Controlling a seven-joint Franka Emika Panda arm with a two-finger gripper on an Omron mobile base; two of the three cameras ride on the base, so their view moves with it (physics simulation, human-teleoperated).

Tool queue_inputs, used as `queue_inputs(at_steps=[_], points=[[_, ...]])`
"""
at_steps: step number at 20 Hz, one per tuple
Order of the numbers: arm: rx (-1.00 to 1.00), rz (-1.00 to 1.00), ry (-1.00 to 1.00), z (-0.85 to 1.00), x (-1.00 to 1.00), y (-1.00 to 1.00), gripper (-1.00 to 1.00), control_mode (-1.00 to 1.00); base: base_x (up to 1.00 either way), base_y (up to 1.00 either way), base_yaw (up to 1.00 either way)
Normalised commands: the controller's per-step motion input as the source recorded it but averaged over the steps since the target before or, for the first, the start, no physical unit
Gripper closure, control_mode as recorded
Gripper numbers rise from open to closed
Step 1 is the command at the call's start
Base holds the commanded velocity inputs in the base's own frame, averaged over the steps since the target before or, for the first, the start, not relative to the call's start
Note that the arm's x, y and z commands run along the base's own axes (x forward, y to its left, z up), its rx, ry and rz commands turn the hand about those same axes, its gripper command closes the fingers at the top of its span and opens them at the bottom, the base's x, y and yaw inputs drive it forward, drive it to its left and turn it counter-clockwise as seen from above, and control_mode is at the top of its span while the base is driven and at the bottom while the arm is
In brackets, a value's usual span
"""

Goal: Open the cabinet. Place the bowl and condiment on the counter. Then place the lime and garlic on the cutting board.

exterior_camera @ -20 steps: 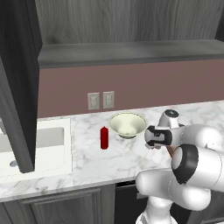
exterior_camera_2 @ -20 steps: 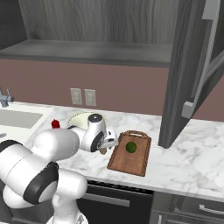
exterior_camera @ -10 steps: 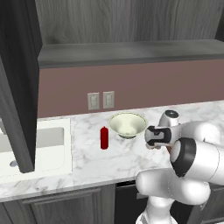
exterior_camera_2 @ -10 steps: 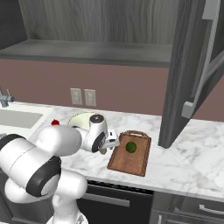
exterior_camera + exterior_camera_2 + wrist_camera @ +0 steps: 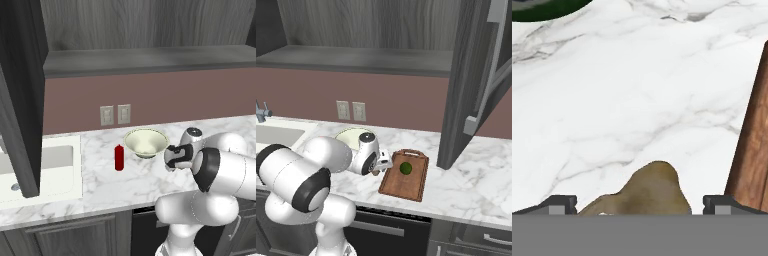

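Arm swung slightly, pincer (image 5: 637,205) wide astride one garlic (image 5: 647,192), one lime (image 5: 405,168) on cutting board (image 5: 401,182)

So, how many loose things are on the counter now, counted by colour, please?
White: 1, the bowl
Red: 1, the condiment
Green: 1, the lime
Brownish-tan: 1, the garlic
Reddish-brown: 1, the cutting board
Total: 5

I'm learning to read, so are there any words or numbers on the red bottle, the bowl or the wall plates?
None: there are no words or numbers to read anywhere.
The red bottle is plain, with no label.
The bowl bears a thin green rim line, no writing.
The two wall plates are blank.
The cutting board shows wood grain alone.
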Motion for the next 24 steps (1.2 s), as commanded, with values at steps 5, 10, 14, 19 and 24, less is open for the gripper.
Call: queue_inputs(at_steps=[5,10,14,19,24], points=[[0.00,0.00,0.00,-0.09,0.05,0.00,-1.00,-1.00,0.00,0.00,0.00],[0.00,0.00,0.00,-0.08,0.01,0.00,-1.00,-1.00,0.00,0.00,0.00],[0.00,0.00,0.00,-0.07,0.00,0.00,-1.00,-1.00,0.00,0.00,0.00],[0.00,0.00,0.00,-0.03,0.02,0.00,1.00,-1.00,0.00,0.00,0.00],[0.00,0.00,0.00,-0.02,0.00,0.00,1.00,-1.00,0.00,0.00,0.00]])
